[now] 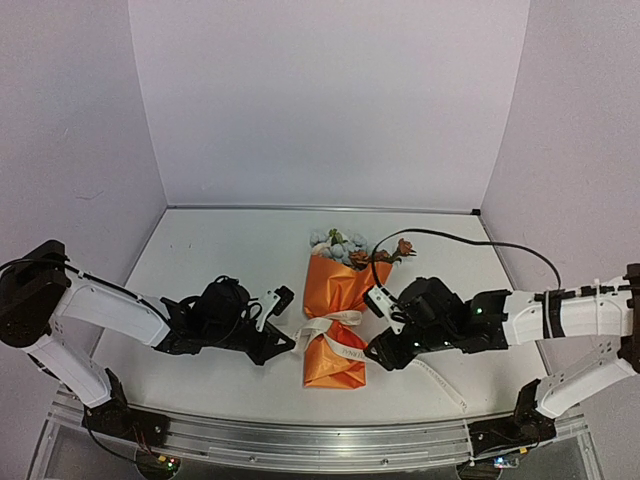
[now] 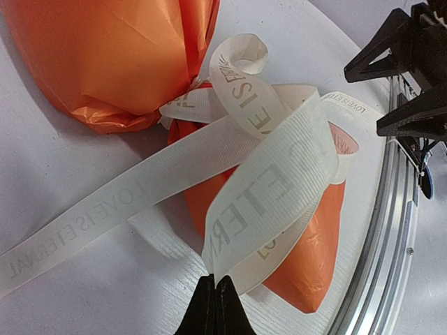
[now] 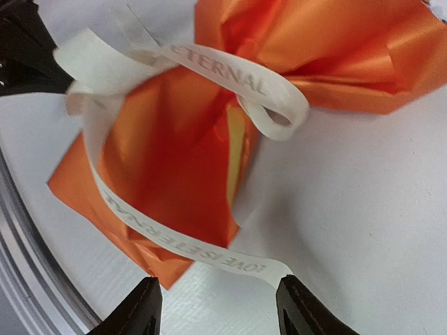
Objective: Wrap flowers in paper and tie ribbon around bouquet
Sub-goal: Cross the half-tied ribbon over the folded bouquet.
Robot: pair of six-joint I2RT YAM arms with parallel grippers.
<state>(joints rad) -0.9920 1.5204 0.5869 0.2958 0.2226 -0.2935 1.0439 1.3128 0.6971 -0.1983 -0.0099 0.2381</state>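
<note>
Left tool (image 2: 215, 307): closed, tips at the ribbon (image 2: 279, 181) loop's edge, grip uncertain; right tool (image 3: 220, 307): open, ribbon tail just ahead between its fingers; bouquet (image 1: 335, 320): lying between both tools on the surface (image 1: 200, 260), flowers (image 1: 345, 245) at far end, ribbon round its waist.

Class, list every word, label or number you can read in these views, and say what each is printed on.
"LOVE IS ETERNAL": printed repeatedly along the ribbon, readable in both wrist views.
Top view: the ribbon lettering is too small to read.
No print visible on the orange paper.
</note>
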